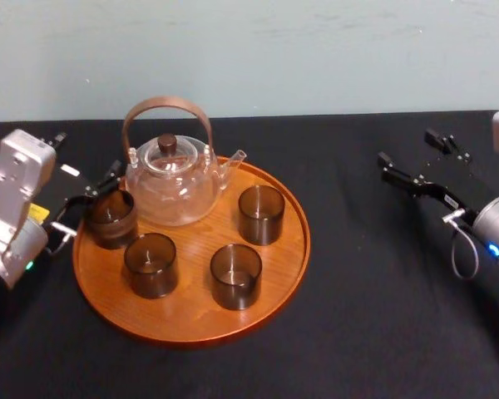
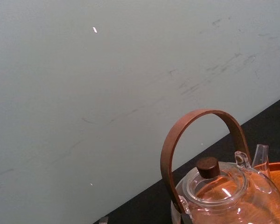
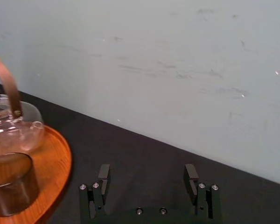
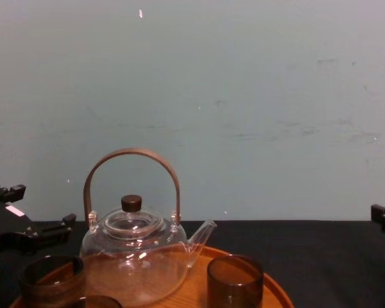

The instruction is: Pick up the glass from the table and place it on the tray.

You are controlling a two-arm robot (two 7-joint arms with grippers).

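Note:
A smoky brown glass (image 1: 111, 219) (image 4: 51, 279) stands upright on the round wooden tray (image 1: 191, 309), just inside its left rim. My left gripper (image 1: 87, 202) (image 4: 31, 215) is at that glass's left side, open, its fingers spread wide apart; whether they touch it I cannot tell. My right gripper (image 1: 412, 158) (image 3: 147, 179) hovers open and empty over the black table (image 1: 374, 316), well to the right of the tray.
A clear glass teapot (image 1: 170, 179) (image 2: 219, 191) with an arched brown handle stands at the tray's back, right beside the left glass. Three more brown glasses stand on the tray: (image 1: 261, 214), (image 1: 150, 264), (image 1: 235, 275). A pale wall runs behind the table.

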